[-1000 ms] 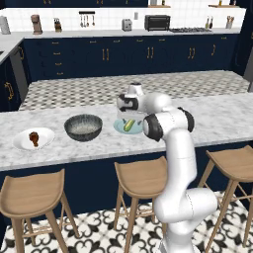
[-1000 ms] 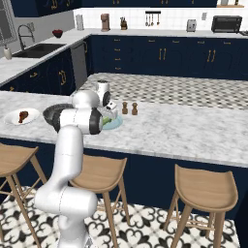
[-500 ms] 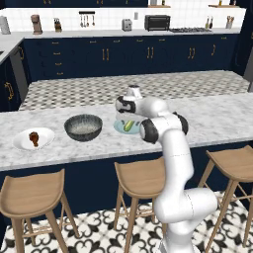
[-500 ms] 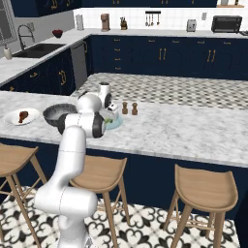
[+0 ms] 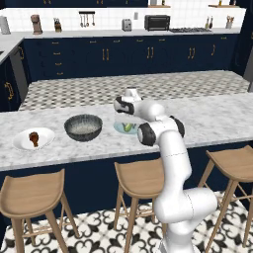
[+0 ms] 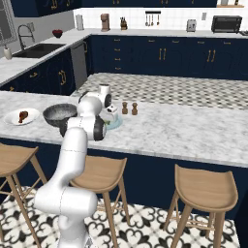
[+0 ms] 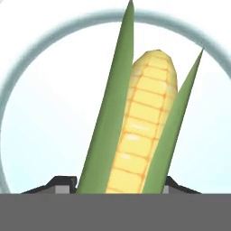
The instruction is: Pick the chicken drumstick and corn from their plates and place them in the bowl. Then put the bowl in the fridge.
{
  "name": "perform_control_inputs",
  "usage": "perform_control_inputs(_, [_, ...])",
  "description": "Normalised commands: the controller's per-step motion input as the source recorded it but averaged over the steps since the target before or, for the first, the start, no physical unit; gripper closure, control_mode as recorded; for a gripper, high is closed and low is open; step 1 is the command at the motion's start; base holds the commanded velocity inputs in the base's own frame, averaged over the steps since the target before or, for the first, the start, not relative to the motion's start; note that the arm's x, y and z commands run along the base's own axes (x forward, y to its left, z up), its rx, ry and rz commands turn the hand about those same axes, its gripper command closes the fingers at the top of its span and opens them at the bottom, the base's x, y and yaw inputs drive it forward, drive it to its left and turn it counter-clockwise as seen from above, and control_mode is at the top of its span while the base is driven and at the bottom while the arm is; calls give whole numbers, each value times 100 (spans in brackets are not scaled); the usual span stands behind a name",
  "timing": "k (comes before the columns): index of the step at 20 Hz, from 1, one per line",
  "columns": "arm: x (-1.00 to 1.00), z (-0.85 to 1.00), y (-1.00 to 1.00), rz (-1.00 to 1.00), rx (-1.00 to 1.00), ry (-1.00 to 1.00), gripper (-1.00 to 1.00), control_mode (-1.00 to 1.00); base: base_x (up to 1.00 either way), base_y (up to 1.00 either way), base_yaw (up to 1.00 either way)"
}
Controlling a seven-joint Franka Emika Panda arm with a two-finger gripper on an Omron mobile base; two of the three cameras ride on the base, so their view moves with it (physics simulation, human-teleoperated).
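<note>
Closing in on the corn [image 7: 144,122], the gripper [image 7: 119,182] has a dark finger tip [image 7: 58,184] on each side of the cob's lower end, right against the green husk; whether the tips are actually pressing it I cannot tell. The corn lies on the pale blue-green plate [image 7: 40,113], yellow kernels between two long husk leaves. From the left base view the gripper [image 5: 126,118] reaches down over that plate [image 5: 120,129] on the marble counter [image 5: 212,118]. Beside it to the left stands the dark speckled bowl [image 5: 83,127], and farther left the white plate [image 5: 22,141] carries the chicken drumstick [image 5: 33,138]. In the right base view, two small shakers [image 6: 129,107] stand near the blue-green plate [image 6: 115,125]. A toaster oven [image 5: 157,22] sits on the back counter. No lettering or brand marks can be read anywhere.
</note>
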Motion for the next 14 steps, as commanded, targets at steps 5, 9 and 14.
perform_control_inputs(5, [-100, -55, 0, 0, 0, -4, 100, -100, 0, 0, 0])
perform_control_inputs(9, [-98, 3, -3, 0, 0, -13, 100, -100, 0, 0, 0])
perform_control_inputs(14, [-87, 44, -4, -3, 0, -5, 100, -100, 0, 0, 0])
